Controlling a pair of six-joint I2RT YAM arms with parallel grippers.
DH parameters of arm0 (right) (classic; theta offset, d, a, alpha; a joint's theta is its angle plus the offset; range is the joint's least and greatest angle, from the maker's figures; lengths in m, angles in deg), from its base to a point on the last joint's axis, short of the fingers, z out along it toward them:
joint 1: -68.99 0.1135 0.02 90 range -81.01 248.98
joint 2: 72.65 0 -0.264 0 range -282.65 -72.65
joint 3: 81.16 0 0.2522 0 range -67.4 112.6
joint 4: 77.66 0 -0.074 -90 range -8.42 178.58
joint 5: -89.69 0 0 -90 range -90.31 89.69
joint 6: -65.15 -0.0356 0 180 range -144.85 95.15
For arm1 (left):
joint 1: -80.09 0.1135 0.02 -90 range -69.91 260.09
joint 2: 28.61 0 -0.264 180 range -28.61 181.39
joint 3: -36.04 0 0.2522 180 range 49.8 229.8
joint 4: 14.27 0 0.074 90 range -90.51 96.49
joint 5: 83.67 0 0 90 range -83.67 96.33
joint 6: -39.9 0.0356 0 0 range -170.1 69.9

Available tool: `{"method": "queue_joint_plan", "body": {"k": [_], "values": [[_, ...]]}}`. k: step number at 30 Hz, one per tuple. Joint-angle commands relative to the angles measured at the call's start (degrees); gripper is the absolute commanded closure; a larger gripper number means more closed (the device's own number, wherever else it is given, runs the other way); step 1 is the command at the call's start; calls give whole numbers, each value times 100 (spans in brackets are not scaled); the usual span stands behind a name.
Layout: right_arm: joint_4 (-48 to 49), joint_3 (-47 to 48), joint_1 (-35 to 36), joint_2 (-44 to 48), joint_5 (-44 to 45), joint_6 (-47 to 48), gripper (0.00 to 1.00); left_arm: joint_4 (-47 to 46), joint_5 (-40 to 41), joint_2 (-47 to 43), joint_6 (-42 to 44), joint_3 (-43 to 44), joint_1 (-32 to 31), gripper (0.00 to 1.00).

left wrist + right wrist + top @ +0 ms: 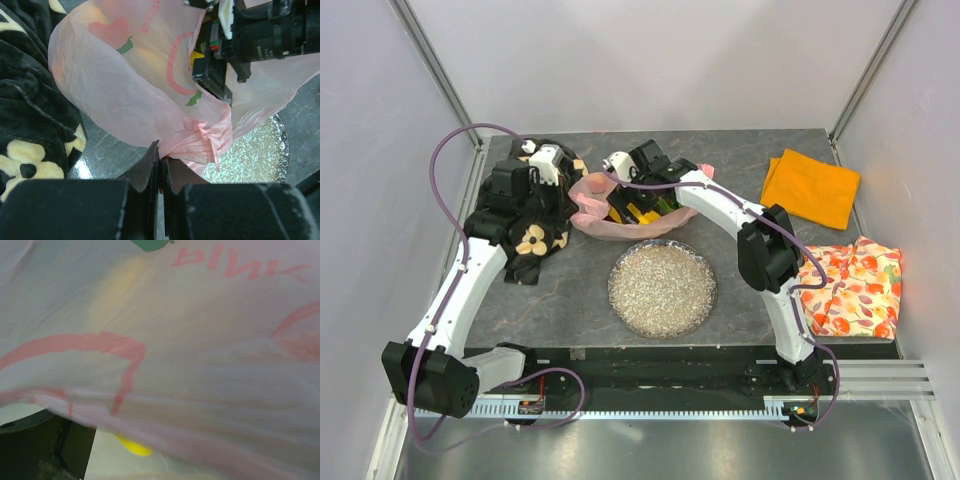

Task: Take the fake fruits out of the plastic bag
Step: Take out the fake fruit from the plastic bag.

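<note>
The pink plastic bag (590, 205) lies at the back middle of the table, its mouth toward the right arm. My left gripper (161, 150) is shut on a bunched edge of the plastic bag (125, 75); in the top view it (574, 188) sits at the bag's left side. My right gripper (635, 208) reaches into the bag's mouth, and its fingers are beside the yellow fruits. Yellow fake fruits (642, 213) and a green one (667, 203) show inside. In the right wrist view the bag (200, 340) fills the frame, with a yellow fruit (134, 447) below it.
A round silvery glitter plate (662, 287) lies just in front of the bag. A black cloth with cream flowers (535, 240) lies under the left arm. An orange cloth (810, 187) is at the back right and a floral cloth (850, 285) at the right edge.
</note>
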Motion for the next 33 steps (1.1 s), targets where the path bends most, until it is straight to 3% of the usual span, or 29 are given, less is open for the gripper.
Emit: {"method": "queue_joint_plan", "body": {"k": [1,3,4,7,9,18,24,31,33], "values": [[280,368,133,-105,447,-97,6,-293,-241,-106,-88,22,65,90],[289,394,133,-192,369,-35,14,-337,-250,-89,-96,13,74,90],[289,403,133,-202,307,17,31,-346,-250,-54,-105,22,74,90],[263,438,116,-62,403,149,54,-381,-267,-10,-132,31,92,90],[271,403,89,253,534,264,62,-424,-276,17,-149,57,92,90],[597,-484,-104,2003,860,677,78,-618,-197,280,-132,364,100,90],[298,-625,-104,2777,527,721,84,-750,-223,456,-299,558,109,84],[-509,-810,-87,3683,-1335,1177,85,-785,-188,579,-272,848,109,80],[-1255,-452,-78,3596,-1948,1370,85,-811,-144,614,-228,892,118,80]]}}
